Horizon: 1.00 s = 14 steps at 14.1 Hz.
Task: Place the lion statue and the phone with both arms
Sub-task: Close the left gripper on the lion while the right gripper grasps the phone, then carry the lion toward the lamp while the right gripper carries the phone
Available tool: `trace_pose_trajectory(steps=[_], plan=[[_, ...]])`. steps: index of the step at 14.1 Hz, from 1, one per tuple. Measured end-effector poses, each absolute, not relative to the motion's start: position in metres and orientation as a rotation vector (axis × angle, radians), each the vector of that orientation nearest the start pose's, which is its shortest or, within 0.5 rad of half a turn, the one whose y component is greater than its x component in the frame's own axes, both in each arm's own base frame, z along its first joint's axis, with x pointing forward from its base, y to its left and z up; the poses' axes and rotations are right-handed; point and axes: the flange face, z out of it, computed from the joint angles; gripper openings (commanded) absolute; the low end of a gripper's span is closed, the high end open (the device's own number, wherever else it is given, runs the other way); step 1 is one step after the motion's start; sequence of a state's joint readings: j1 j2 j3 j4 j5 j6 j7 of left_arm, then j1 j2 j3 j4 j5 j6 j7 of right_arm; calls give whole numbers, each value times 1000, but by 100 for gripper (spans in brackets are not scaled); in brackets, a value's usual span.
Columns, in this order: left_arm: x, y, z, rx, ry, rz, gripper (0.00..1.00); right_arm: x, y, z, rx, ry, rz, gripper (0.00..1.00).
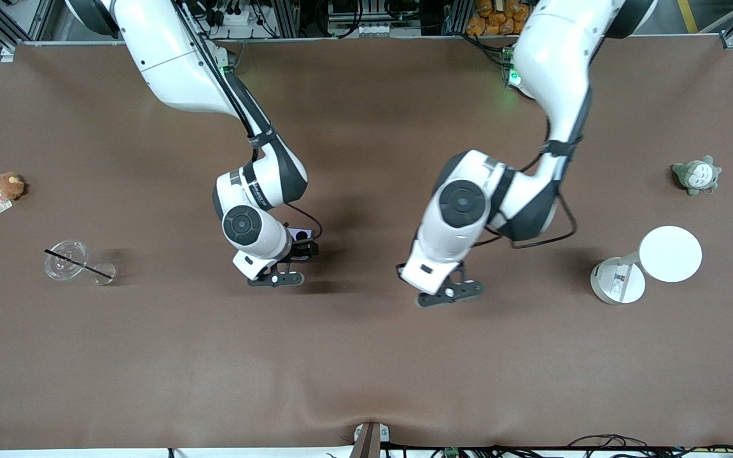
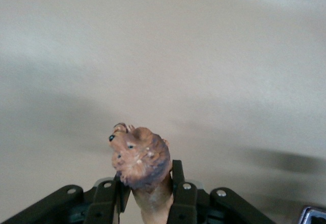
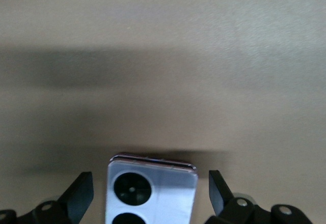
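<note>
Front view: the brown surface (image 1: pixel 366 356) carries both arms reaching toward its middle. The right claw (image 1: pixel 275 278) hangs low over the surface, toward the right arm's end of the middle, and a sliver of the lilac phone (image 1: pixel 300 233) shows beside the wrist, lying on the surface just under the arm. The left claw (image 1: pixel 450 294) hangs over the middle, toward the left arm's end; what it grips is hidden from here. A round brown plush toy (image 1: pixel 8 186) with a tag and a clear cup lid (image 1: pixel 66 259) with a black straw (image 1: pixel 79 264) lie toward the right arm's end. A grey-green plush (image 1: pixel 696 175) and a white lamp (image 1: pixel 646 264) sit toward the left arm's end.

Left wrist view: the left claw (image 2: pixel 146 203) is clenched on the lion statue (image 2: pixel 141 158), its two fingers (image 2: pixel 186 201) pressing either side of the orange-brown body, the head poking out above the pale surface.

Right wrist view: the right claw (image 3: pixel 150 196) is released, its fingers (image 3: pixel 79 193) spread well apart on either side of the phone (image 3: pixel 151 191), touching neither edge. The phone lies flat on the surface, camera circles up.
</note>
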<state>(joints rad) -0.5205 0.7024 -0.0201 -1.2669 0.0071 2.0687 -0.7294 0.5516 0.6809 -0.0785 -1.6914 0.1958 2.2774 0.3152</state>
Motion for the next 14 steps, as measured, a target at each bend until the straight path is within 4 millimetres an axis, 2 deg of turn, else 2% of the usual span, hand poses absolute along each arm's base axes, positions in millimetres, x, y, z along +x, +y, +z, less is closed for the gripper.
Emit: trace_pose_trajectory(steps=[3,6,10,14], plan=[[655,-347,368,-3175,-229,-89,0,586,306,187,-3095,-39,214,100],[661,-318,374,-3160,-159,-46,0,581,306,182,-3102,48,233,100],[675,-262,369,-3142,-66,17,0,582,307,183,-3101,80,229,100],[671,-236,345,-3118,-53,102,0,581,310,184,-3100,73,224,100]])
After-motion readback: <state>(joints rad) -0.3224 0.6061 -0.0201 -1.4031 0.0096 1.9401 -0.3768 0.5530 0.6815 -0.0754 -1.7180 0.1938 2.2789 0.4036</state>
